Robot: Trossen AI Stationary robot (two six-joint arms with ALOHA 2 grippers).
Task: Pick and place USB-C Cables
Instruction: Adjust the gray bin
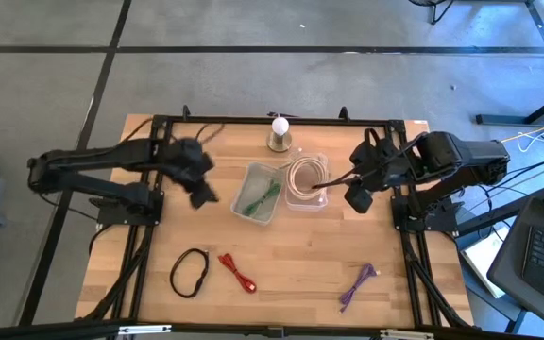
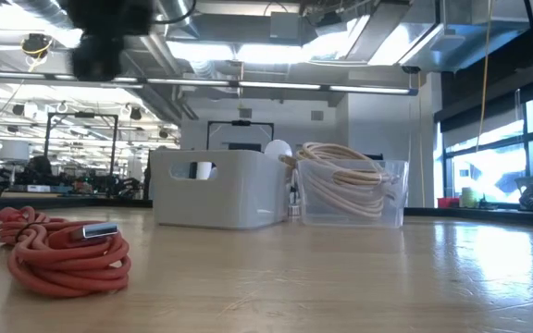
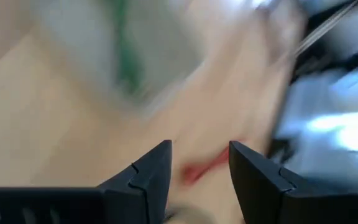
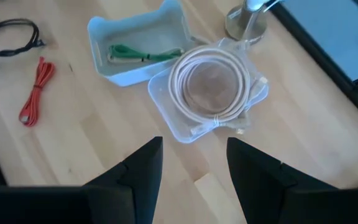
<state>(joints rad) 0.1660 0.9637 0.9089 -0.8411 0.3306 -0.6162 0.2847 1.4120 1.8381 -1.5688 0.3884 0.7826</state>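
Cream-white coils (image 4: pixel 213 84) lie in a clear bin (image 1: pixel 321 200). A green cable (image 4: pixel 145 55) lies in the white bin (image 1: pixel 244 210) beside it. On the bare wood rest a black loop (image 1: pixel 189 272), a red bundle (image 1: pixel 237 272) and a purple bundle (image 1: pixel 357 286). My left gripper (image 1: pixel 201 194) hangs open above the table, left of the white bin; its blurred wrist view shows the red bundle (image 3: pixel 197 171) far below. My right gripper (image 4: pixel 194 171) is open, raised to the right of the clear bin.
A white ball on a round metal base (image 1: pixel 280 132) stands at the table's far edge, behind the bins. Dark frame rails (image 1: pixel 144 246) run along both sides of the table. Bare wood (image 1: pixel 300 255) lies between the bins and the near edge.
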